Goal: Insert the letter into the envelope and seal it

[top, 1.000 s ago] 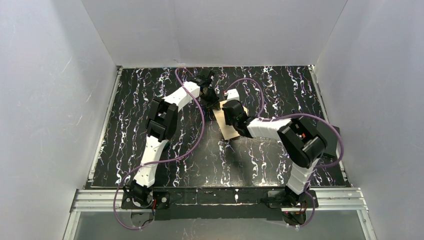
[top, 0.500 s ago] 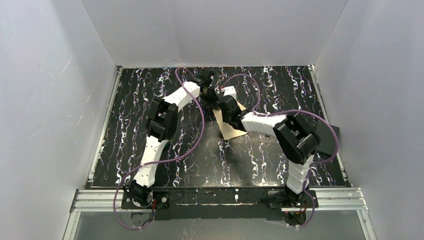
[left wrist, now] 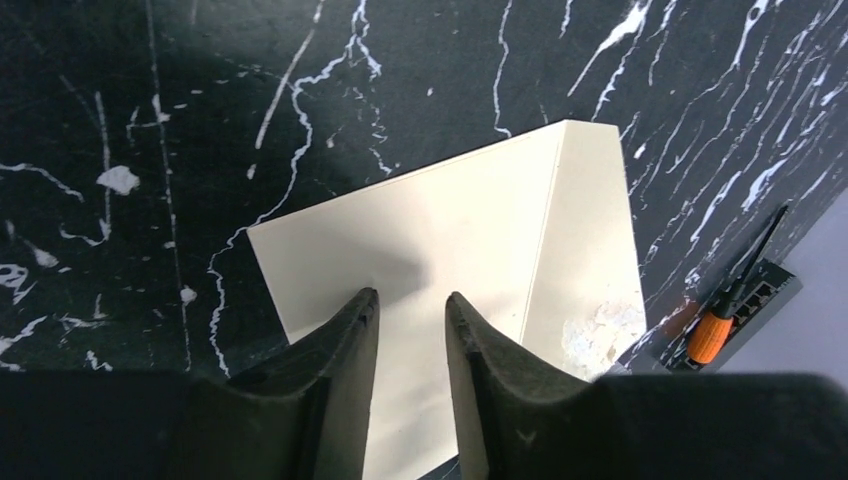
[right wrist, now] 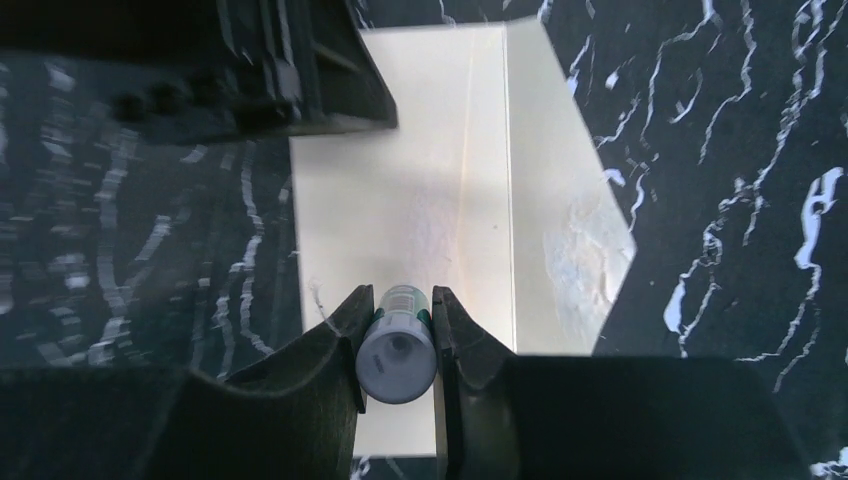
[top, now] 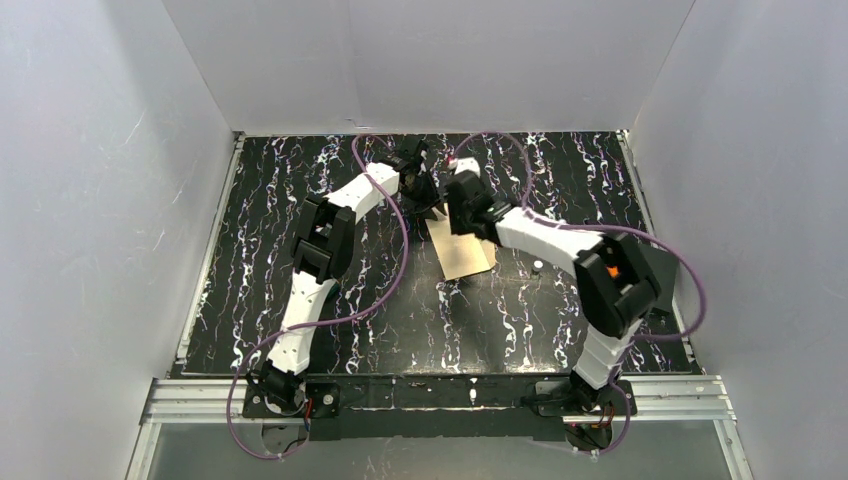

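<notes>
The envelope [left wrist: 430, 230] lies flat on the black marbled bench [top: 260, 200], toward its far middle. Its flap is folded open to one side and carries a whitish smear. The left claw [left wrist: 410, 300] hangs directly over the envelope's body, its fingers slightly spread with nothing between them. The right claw [right wrist: 398, 300], also above the envelope, pinches a small glue stick [right wrist: 397, 352] pointing down at the envelope's body beside the flap crease.
</notes>
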Controlling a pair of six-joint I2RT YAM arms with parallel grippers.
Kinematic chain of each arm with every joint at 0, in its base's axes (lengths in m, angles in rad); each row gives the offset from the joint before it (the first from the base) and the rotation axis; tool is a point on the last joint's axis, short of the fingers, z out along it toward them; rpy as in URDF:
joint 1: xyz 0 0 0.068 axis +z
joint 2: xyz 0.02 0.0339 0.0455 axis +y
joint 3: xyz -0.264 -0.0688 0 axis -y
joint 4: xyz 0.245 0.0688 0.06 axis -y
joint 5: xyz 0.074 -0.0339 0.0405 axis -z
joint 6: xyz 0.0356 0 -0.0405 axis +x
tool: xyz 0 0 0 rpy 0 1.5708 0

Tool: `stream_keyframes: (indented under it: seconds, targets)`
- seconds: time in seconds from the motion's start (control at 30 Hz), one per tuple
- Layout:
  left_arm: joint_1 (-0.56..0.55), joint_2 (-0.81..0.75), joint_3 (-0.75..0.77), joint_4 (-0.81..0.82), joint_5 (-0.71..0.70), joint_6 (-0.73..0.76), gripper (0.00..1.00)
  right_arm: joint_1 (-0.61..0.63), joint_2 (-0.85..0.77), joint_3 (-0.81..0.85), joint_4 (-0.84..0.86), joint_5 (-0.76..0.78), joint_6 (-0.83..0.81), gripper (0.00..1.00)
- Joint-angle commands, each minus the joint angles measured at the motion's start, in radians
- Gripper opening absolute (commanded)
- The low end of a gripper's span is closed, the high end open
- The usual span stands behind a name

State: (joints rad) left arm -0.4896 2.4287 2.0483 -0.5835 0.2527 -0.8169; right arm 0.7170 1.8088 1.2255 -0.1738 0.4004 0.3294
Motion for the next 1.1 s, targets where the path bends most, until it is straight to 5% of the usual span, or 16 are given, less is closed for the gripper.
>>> stream_keyframes:
  seconds: [0.0, 0.27, 0.43, 0.67, 0.87, 1.07]
  targets:
    - [0.019, -0.061, -0.008, 0.002, 0.099, 0.045, 0.34, -0.083, -0.170, 0.148, -0.223, -0.212, 0.086, 0.01]
    - [0.042, -0.217, -0.023, -0.031, 0.197, 0.105, 0.47, -0.250, -0.303, 0.111, -0.595, -0.496, 0.181, 0.01]
    - [0.043, -0.420, -0.177, -0.074, 0.079, 0.201, 0.70, -0.410, -0.437, -0.040, -0.649, -0.717, 0.244, 0.01]
    - [0.043, -0.667, -0.447, -0.081, -0.017, 0.278, 0.84, -0.531, -0.564, -0.386, -0.414, -0.961, 0.491, 0.03]
    - [0.042, -0.770, -0.617, -0.056, 0.039, 0.272, 0.86, -0.641, -0.663, -0.670, -0.059, -0.964, 0.729, 0.09]
    - [0.043, -0.761, -0.638, -0.039, 0.093, 0.251, 0.86, -0.707, -0.573, -0.742, 0.041, -0.932, 0.719, 0.09]
